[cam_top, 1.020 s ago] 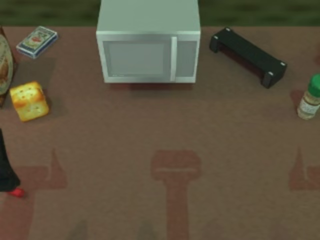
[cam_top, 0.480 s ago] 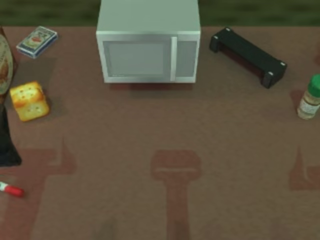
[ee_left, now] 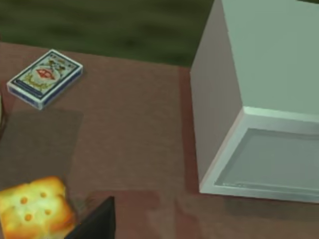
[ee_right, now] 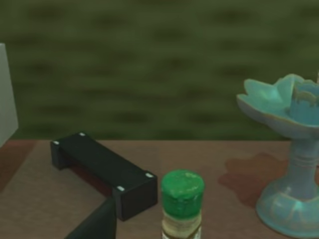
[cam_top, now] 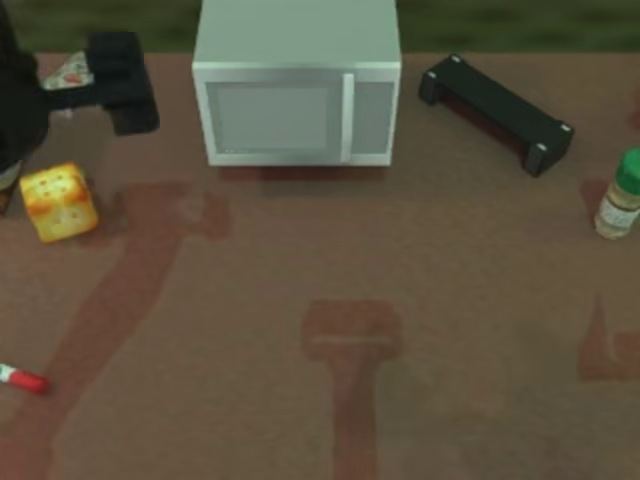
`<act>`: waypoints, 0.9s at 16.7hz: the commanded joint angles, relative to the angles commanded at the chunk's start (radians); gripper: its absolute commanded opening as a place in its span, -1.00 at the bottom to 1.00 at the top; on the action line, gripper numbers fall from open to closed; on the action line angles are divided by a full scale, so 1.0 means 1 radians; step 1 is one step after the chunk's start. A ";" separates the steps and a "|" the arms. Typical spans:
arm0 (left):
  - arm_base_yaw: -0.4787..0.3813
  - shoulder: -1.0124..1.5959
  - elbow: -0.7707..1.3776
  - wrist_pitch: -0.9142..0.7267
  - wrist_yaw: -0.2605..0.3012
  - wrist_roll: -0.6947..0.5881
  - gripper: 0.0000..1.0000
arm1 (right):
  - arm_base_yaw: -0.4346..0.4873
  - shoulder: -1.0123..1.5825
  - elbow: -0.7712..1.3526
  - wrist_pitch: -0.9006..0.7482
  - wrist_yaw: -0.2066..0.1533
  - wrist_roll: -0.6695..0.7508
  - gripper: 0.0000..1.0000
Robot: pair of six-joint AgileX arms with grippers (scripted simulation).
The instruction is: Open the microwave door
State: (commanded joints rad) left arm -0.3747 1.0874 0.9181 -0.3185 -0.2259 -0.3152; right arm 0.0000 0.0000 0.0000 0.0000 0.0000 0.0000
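The microwave (cam_top: 296, 40) stands at the back middle of the table, a boxy light grey-white appliance. Its door (cam_top: 272, 115) is shut, with the grey window facing forward and the pale vertical handle (cam_top: 347, 117) beside the narrow control panel (cam_top: 374, 115). My left gripper (cam_top: 128, 84) hovers at the back left, a short way off the microwave's left wall (ee_left: 214, 99) and touching nothing. One dark finger (ee_left: 97, 224) shows in the left wrist view, and the jaws are open and empty. My right gripper (ee_right: 142, 231) is parked at the right, out of the top view, and is also open.
A card box (ee_left: 45, 78) and a toasted bread cube (cam_top: 58, 202) lie at the left. A red marker (cam_top: 22, 378) is near the front left edge. A long black bracket block (cam_top: 497, 113), a green-lidded bottle (cam_top: 620, 195) and a teal stand (ee_right: 289, 164) are at the right.
My left arm has swung from the front left edge to the back left, beside the microwave, uncovering the red marker. The door has stayed shut.
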 joint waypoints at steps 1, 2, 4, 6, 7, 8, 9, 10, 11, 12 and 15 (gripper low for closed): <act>-0.034 0.106 0.089 -0.025 -0.020 -0.031 1.00 | 0.000 0.000 0.000 0.000 0.000 0.000 1.00; -0.066 0.207 0.175 -0.050 -0.040 -0.061 1.00 | 0.000 0.000 0.000 0.000 0.000 0.000 1.00; -0.130 0.397 0.333 -0.099 -0.077 -0.117 1.00 | 0.000 0.000 0.000 0.000 0.000 0.000 1.00; -0.188 0.568 0.475 -0.148 -0.113 -0.167 1.00 | 0.000 0.000 0.000 0.000 0.000 0.000 1.00; -0.215 0.645 0.539 -0.173 -0.129 -0.190 1.00 | 0.000 0.000 0.000 0.000 0.000 0.000 1.00; -0.240 0.718 0.598 -0.196 -0.145 -0.210 1.00 | 0.000 0.000 0.000 0.000 0.000 0.000 1.00; -0.263 0.786 0.651 -0.219 -0.159 -0.229 1.00 | 0.000 0.000 0.000 0.000 0.000 0.000 1.00; -0.284 0.848 0.699 -0.239 -0.171 -0.245 1.00 | 0.000 0.000 0.000 0.000 0.000 0.000 1.00; -0.302 0.904 0.741 -0.257 -0.182 -0.259 1.00 | 0.000 0.000 0.000 0.000 0.000 0.000 1.00; -0.317 0.950 0.776 -0.273 -0.191 -0.271 1.00 | 0.000 0.000 0.000 0.000 0.000 0.000 1.00; -0.341 1.024 0.830 -0.299 -0.206 -0.290 1.00 | 0.000 0.000 0.000 0.000 0.000 0.000 1.00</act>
State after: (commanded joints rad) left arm -0.7157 2.1109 1.7480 -0.6177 -0.4320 -0.6053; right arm 0.0000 0.0000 0.0000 0.0000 0.0000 0.0000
